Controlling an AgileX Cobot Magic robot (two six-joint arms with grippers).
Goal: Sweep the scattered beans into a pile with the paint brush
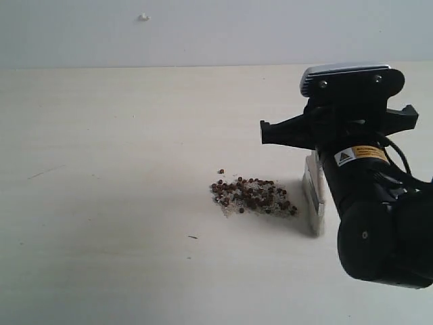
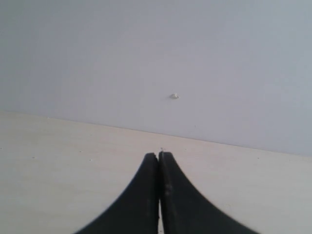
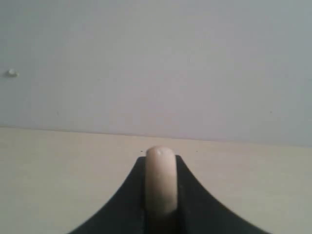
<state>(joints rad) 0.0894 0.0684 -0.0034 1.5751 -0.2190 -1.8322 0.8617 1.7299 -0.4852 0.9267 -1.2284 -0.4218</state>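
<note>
The beans (image 1: 254, 195) lie gathered in a small loose patch on the pale table (image 1: 101, 203), mixed with fine whitish grit. Just right of them stands the paint brush (image 1: 313, 196), its silver ferrule and off-white bristles pointing down to the table with a small gap to the patch's right edge. The black right arm (image 1: 369, 203) hides the brush's handle in the exterior view. In the right wrist view my right gripper (image 3: 161, 161) is shut on the pale wooden handle (image 3: 161, 187). My left gripper (image 2: 159, 155) is shut on nothing and does not show in the exterior view.
A plain white wall (image 1: 216, 34) rises behind the table's far edge, with a small white bump (image 1: 143, 17) on it. A tiny dark speck (image 1: 193, 237) lies in front of the beans. The right arm fills the lower right of the exterior view.
</note>
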